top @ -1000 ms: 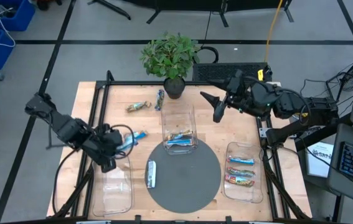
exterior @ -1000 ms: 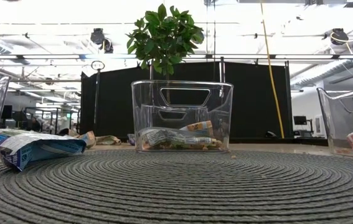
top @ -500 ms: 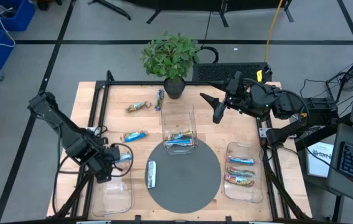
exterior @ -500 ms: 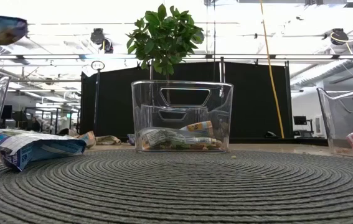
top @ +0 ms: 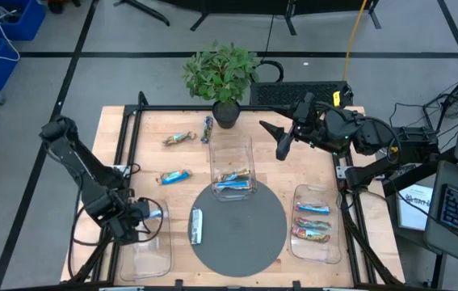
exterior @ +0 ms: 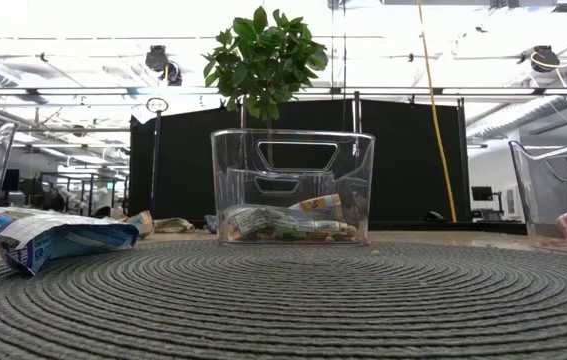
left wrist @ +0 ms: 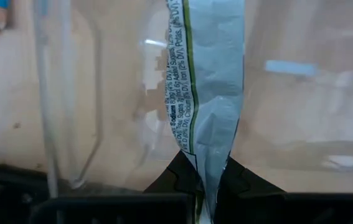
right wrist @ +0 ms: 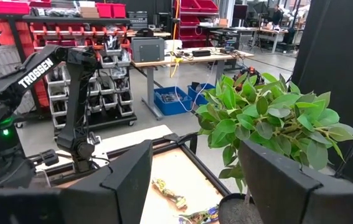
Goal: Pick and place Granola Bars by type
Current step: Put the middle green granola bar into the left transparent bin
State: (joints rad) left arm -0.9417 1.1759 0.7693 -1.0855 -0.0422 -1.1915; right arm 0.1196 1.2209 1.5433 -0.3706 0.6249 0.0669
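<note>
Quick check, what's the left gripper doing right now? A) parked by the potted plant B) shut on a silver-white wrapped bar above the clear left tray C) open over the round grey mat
B: the left gripper pinches the silver-white wrapped bar over the clear plastic left tray; wrist view shows the wrapper clamped.

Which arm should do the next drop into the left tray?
Left. Its end effector is shut on a silver-white bar and hangs over the clear left tray. The right end effector is open and empty, up by the plant at the table's far side.
</note>
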